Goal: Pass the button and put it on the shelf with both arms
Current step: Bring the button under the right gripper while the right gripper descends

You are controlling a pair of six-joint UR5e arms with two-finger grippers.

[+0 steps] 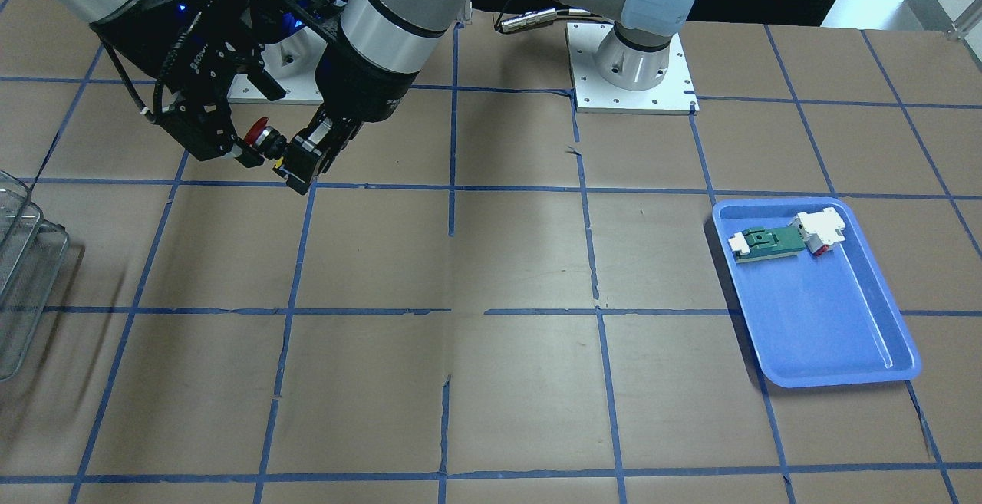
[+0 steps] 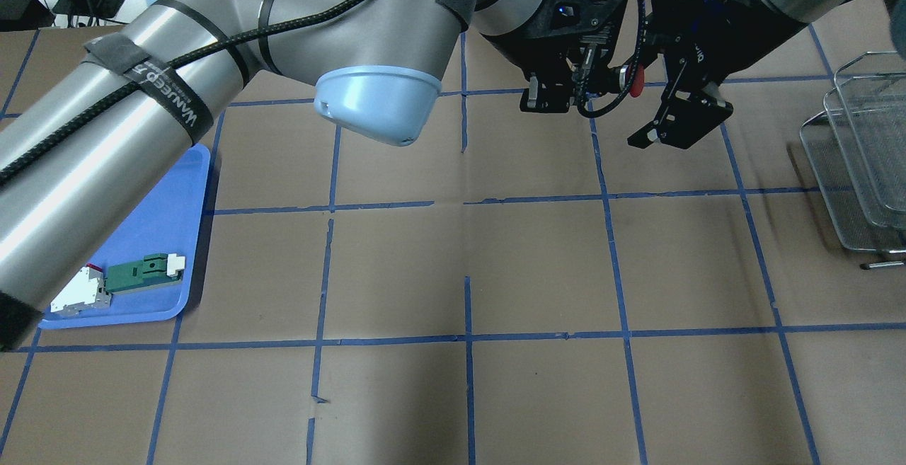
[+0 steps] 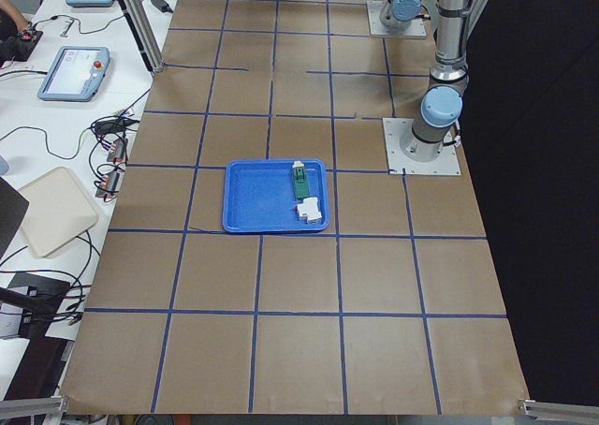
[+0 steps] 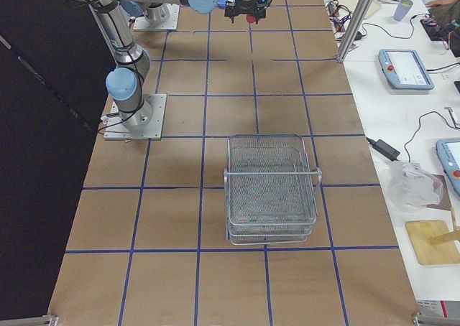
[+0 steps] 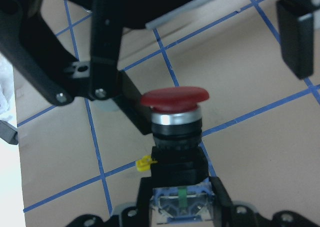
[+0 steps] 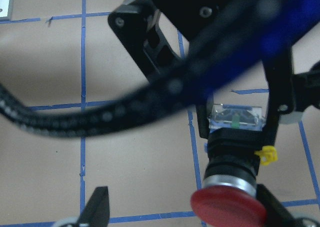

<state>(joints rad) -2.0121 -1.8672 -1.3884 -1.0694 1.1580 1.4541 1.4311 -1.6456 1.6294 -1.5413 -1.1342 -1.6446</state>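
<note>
I look at a wide desk covered in brown paper (image 1: 522, 381), divided into squares by blue tape lines (image 1: 453, 311). Beside it is a long white bench (image 4: 402, 103) with a grey tablet-like pendant (image 4: 406, 69), a black power adapter (image 4: 388, 151) and a light wooden board (image 4: 431, 241). The opposite side is a black backdrop (image 4: 36, 125).

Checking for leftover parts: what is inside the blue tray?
A green-and-white flat part and a white block with red, lying end to end in the blue tray. Anything beneath them is hidden.

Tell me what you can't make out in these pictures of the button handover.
Shelf: cut off by the frame edge in front-facing and overhead views.
Button: too small for detail in the exterior right view.
Blue tray: partly hidden by the left arm in the overhead view.
</note>
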